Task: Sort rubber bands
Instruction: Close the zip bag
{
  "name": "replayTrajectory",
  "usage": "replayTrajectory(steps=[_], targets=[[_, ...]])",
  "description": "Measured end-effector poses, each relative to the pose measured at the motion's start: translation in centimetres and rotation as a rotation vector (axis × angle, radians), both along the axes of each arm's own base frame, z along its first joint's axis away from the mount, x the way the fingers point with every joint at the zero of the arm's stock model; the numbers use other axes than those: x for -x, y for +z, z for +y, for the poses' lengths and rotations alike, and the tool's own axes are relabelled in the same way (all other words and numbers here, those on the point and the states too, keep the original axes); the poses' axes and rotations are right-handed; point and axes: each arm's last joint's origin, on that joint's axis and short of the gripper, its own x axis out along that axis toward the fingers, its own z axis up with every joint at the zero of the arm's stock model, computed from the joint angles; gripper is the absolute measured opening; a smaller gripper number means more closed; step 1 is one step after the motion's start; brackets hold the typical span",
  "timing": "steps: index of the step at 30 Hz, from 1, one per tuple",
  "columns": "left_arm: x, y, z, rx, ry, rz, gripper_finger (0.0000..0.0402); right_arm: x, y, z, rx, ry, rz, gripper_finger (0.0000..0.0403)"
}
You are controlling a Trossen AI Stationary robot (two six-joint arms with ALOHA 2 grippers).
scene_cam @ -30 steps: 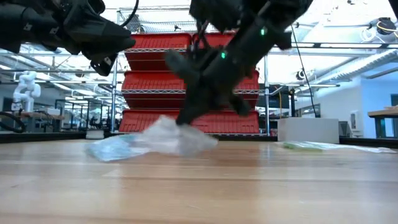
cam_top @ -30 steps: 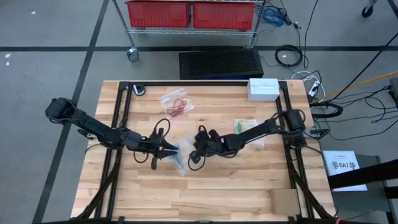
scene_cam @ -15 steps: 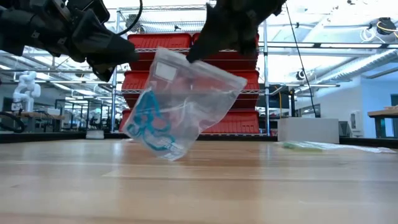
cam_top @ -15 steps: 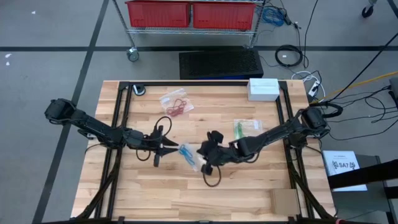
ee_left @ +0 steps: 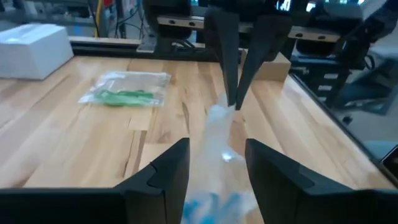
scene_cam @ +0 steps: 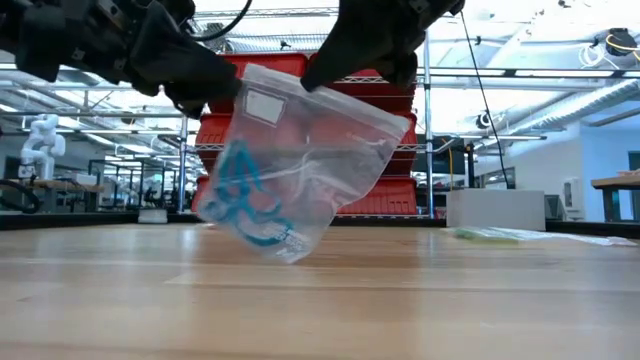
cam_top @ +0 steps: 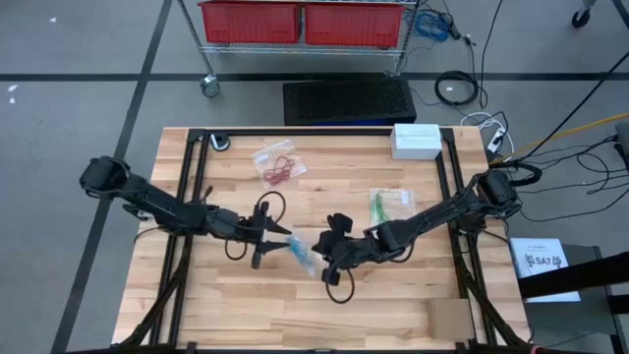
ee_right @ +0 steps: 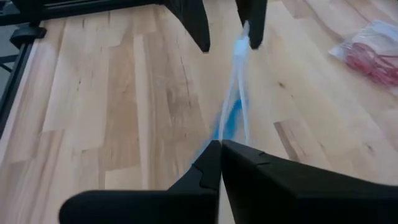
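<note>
Blue rubber bands (scene_cam: 245, 200) bunched in clear bag (scene_cam: 300, 165), hanging above table (cam_top: 393, 295) centre, pinched at top edge by closed right gripper (cam_top: 322, 253); left gripper (cam_top: 282, 234) spread wide beside bag, gripping nothing

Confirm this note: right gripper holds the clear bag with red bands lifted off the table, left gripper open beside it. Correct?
One slip: the bands in the lifted clear bag are blue, as the low view shows. The right gripper does pinch it, with the left gripper open around its other edge.
</note>
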Motion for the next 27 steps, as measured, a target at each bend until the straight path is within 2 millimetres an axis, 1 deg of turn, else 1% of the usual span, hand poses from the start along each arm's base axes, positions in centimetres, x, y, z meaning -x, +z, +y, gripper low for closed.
replayTrajectory(steps=[5, 10, 13, 18, 20, 21, 25, 27], targets=[[-1.2, -0.1, -0.4, -0.062, -0.014, 0.017, 0.0162, 0.1, 0.0, 0.3, -0.003, 0.014, 0.002, 0.0000], [-1.6, -0.7, -0.6, -0.089, -0.035, 0.046, 0.0155, 0.2, 0.0, 0.6, -0.007, 0.021, 0.002, 0.0000], [-1.6, -0.8, -0.8, -0.090, -0.046, 0.047, 0.0125, 0.3, 0.0, 0.8, -0.007, 0.026, 0.002, 0.0000], [-1.5, -0.7, -1.2, -0.087, -0.068, 0.037, 0.0036, 0.4, -0.1, 1.0, -0.011, 0.035, 0.012, 0.0000], [-1.5, -0.5, -1.3, -0.076, -0.072, 0.023, 0.0010, 0.4, -0.1, 1.0, -0.017, 0.043, 0.016, 0.0000], [-1.5, -0.5, -1.3, -0.062, -0.070, 0.017, 0.0008, 0.4, -0.1, 1.0, -0.017, 0.043, 0.017, 0.0000], [-1.5, -0.4, -1.4, -0.054, -0.094, 0.014, 0.0020, 0.4, -0.1, 1.0, -0.016, 0.044, 0.020, 0.0000], [-1.5, -0.4, -1.4, -0.049, -0.095, 0.014, 0.0018, 0.4, -0.1, 1.0, -0.018, 0.047, 0.021, 0.0000]])
